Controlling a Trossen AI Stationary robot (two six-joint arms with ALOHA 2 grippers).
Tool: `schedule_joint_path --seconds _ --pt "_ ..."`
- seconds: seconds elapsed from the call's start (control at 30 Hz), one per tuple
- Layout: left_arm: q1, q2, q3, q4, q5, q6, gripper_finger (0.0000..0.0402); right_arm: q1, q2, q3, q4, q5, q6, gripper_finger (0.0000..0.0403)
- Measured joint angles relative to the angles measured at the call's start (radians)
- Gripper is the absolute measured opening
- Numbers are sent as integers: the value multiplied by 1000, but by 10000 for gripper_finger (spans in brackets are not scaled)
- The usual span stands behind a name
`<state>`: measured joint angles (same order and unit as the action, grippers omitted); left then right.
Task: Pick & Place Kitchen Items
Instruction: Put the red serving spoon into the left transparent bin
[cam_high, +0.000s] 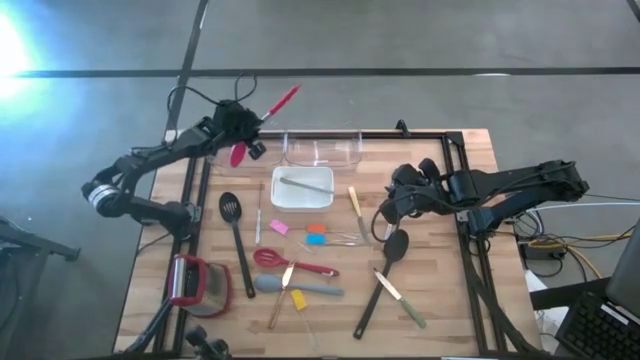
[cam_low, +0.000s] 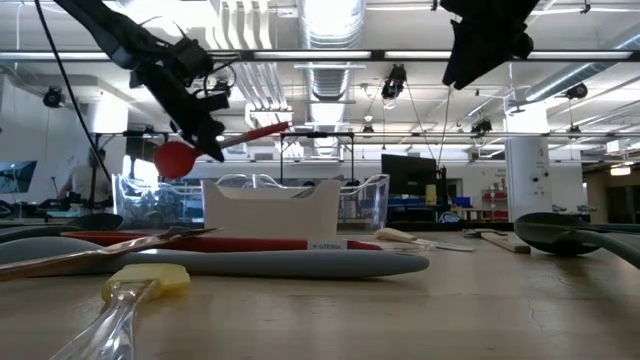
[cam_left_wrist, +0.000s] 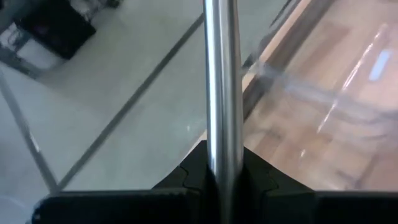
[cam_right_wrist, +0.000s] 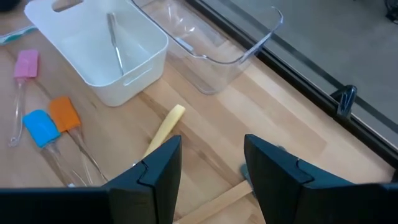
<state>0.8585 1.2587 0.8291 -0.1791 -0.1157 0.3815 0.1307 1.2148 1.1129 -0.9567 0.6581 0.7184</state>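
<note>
1. The left gripper (cam_high: 243, 125) is raised above the bench's (cam_high: 440, 300) far left corner, closed on a red spoon (cam_high: 238, 154) by its handle; the red handle sticks out beyond the bench edge and the bowl hangs toward the bench, near the clear tub (cam_high: 322, 150).
2. In the left wrist view, a shiny handle runs straight up between the closed fingers (cam_left_wrist: 186, 180).
3. The right gripper (cam_high: 400, 200) hovers over the right side of the bench, its fingers (cam_right_wrist: 155, 168) spread apart and holding nothing.
4. Below it lie a yellow-handled utensil (cam_right_wrist: 166, 127) and a black spoon (cam_high: 385, 268).
5. The white dish (cam_high: 302, 188) sits at the centre, just in front of the clear tub, with a thin metal utensil (cam_right_wrist: 115, 42) inside.
6. A black slotted turner (cam_high: 235, 240), red slotted spoon and grey-blue spatula (cam_high: 296, 287) lie on the left half of the bench, with small pink (cam_high: 279, 227), orange (cam_high: 316, 229) and blue (cam_high: 315, 239) pieces between them and the dish.
7. A red-and-grey gadget (cam_high: 200, 285) rests near the left front edge.
</note>
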Motion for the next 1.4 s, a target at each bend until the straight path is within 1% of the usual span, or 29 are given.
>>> schedule_joint_path --seconds 0.07,0.13,0.2,0.27,0.3,0.4,0.53,0.6,0.77,0.87,1.03,1.27,1.3,1.4 --pt "-48 3 -1 38 -93 -34 46 0 0 6 5 0 -5 166" --pt "-95 15 -8 109 -224 -44 46 0 0 9 6 0 -8 166" --pt "-136 30 -34 201 -377 12 46 0 0 9 6 0 -11 166" --pt "-160 49 -65 306 -499 90 46 0 0 8 7 0 -11 166" --pt "-165 57 -83 354 -533 134 46 0 0 7 7 0 -11 166" --pt "-163 78 -145 476 -562 240 46 1 0 2 7 -4 -7 166" --pt "-164 104 -216 512 -659 322 46 2 0 -5 6 -5 -6 166" --pt "-164 110 -235 518 -697 330 46 2 0 -5 7 -5 -6 166" --pt "-157 113 -262 517 -726 392 46 -1 0 -6 21 -4 -12 166" --pt "-133 113 -263 518 -723 404 46 -1 0 -6 22 -4 -14 166" --pt "-82 131 -262 520 -641 410 46 -1 0 -6 25 -3 -15 166" --pt "-25 197 -239 524 -526 462 46 0 0 -6 30 -3 -18 166" --pt "-24 208 -235 523 -514 471 46 0 0 -6 31 -3 -19 166" --pt "-24 241 -223 518 -528 485 46 0 0 -6 32 -3 -19 166"
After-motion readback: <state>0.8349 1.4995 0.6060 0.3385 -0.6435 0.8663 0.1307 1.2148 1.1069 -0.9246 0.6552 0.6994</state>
